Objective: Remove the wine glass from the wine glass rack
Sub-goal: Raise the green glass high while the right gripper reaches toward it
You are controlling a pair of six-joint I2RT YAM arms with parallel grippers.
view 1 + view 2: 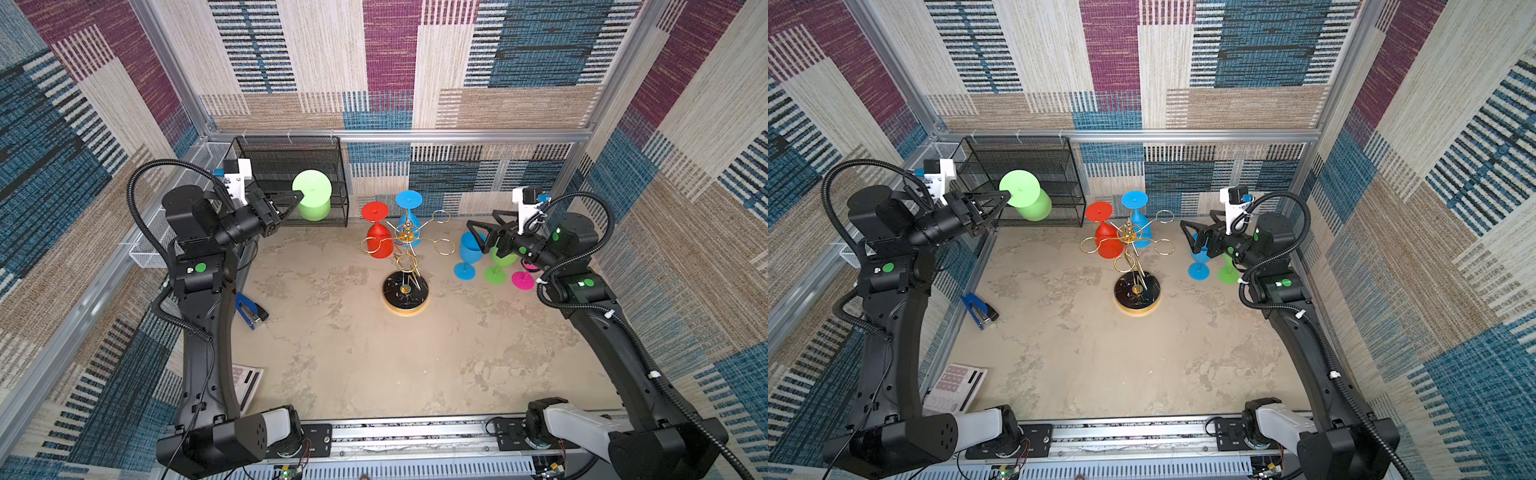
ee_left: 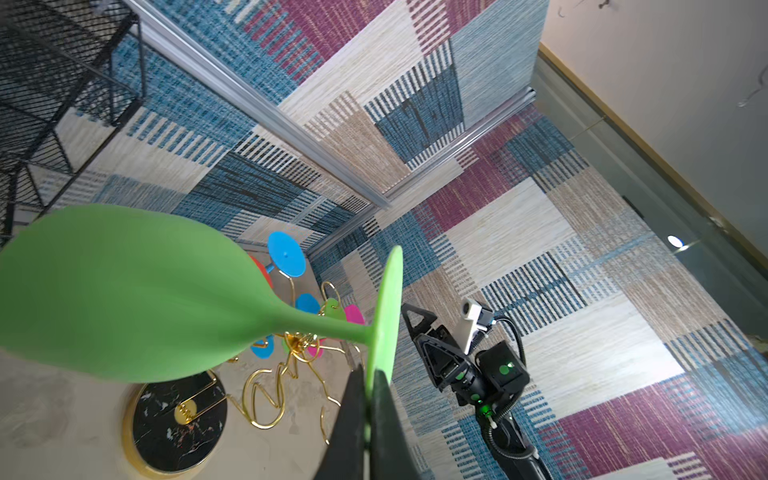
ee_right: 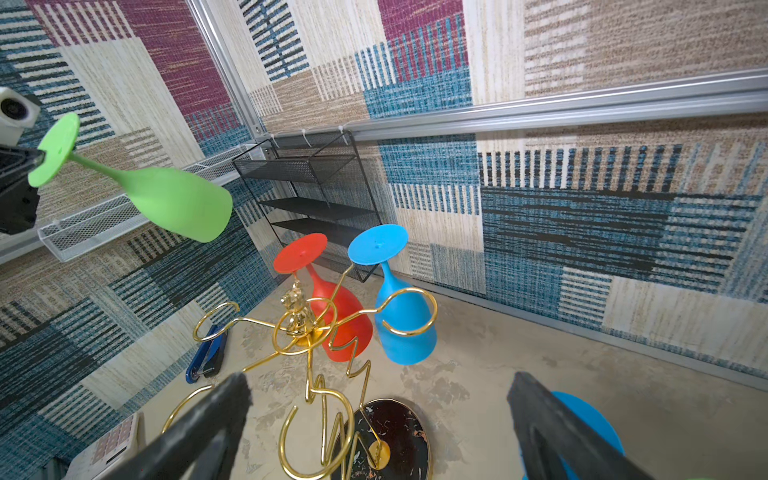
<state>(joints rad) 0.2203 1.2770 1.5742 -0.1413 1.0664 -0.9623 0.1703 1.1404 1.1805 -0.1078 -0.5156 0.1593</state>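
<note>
My left gripper [image 1: 296, 196] [image 1: 1007, 198] [image 2: 369, 376] is shut on the foot rim of a green wine glass [image 1: 312, 198] [image 1: 1025, 199] [image 2: 124, 291] [image 3: 174, 199]. It holds the glass tilted in the air, left of and apart from the gold wine glass rack [image 1: 406, 237] [image 1: 1130, 235] [image 3: 307, 328]. A red glass [image 1: 379, 242] and a blue glass [image 1: 409, 216] hang upside down on the rack's far arms. My right gripper [image 1: 481, 219] [image 1: 1196, 219] [image 3: 378, 386] stands open and holds nothing, right of the rack.
Blue [image 1: 469, 253], green [image 1: 498, 268] and pink [image 1: 523, 279] glasses stand on the table under my right arm. A black mesh shelf [image 1: 291, 166] stands at the back left, with a white mesh basket [image 1: 153, 245] on the left wall. A blue stapler [image 1: 251, 311] and a calculator [image 1: 955, 386] lie at the left.
</note>
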